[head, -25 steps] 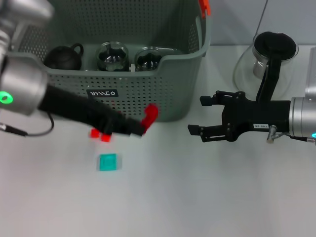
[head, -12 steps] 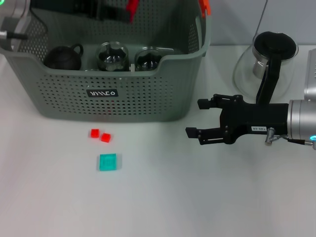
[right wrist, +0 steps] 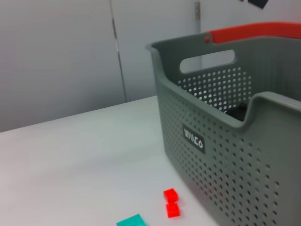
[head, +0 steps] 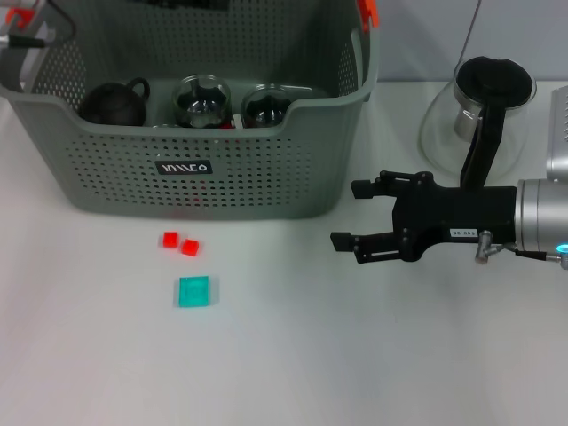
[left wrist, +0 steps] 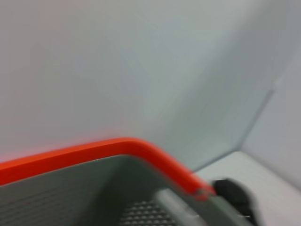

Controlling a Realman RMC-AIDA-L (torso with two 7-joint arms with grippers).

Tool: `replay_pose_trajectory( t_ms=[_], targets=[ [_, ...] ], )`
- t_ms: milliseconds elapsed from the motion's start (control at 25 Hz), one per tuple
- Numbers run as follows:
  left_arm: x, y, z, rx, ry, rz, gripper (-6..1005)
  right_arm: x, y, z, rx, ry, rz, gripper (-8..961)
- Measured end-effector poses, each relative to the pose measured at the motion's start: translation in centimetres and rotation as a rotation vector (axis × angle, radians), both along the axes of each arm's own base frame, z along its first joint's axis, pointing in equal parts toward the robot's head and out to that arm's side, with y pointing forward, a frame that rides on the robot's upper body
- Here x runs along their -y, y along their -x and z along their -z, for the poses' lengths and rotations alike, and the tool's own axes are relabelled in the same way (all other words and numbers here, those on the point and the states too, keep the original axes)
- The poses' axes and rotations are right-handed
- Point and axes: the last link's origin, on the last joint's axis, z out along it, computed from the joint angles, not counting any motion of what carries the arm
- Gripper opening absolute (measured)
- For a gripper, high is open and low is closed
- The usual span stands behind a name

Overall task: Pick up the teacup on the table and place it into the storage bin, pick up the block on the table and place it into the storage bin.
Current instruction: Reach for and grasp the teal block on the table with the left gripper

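Red and green blocks [head: 180, 244] lie outside the storage bin [head: 222, 173]; you have them left. Right gripper [head: 348, 216] hovers, jaws spread; left gripper's unseen.

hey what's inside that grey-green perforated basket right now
Inside the grey-green perforated plastic basket, along its front wall: a dark round teapot and two glass cups with dark contents. The front wall covers their bases and the floor.
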Motion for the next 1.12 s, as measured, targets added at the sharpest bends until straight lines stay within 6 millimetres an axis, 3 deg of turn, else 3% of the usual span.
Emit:
replay_pose_trajectory(
  t_ms=[120,240,400,520,600,760,1120],
  targets=[
    [2.9,-0.9,0.1,0.034,0.074,0.116,547,0.3,0.1,0.1,0.0,0.019,-0.012,915],
    [7.4,-1.2,1.6,0.054,0.208,0.334,626,0.3,0.1,0.0,-0.007,0.024,0.0,915],
    [11.2,0.0,3.8,0.006,0.358,0.479,732,0.2,0.1,0.0,-0.017,0.026,0.029,915],
    [12.7,1.5,5.2,-0.066,0.443,0.493,857,0.1,0.2,0.1,-0.023,0.028,0.045,915],
    [13.1,2.6,5.8,-0.115,0.474,0.489,940,0.2,0.1,0.2,-0.026,0.032,0.055,915],
    [13.0,4.4,7.1,-0.203,0.476,0.476,947,0.2,-0.2,0.8,-0.026,0.036,0.084,915],
    [10.7,8.4,9.5,-0.339,0.401,0.373,949,0.1,-0.6,1.5,-0.034,0.034,0.13,914]
  ],
)
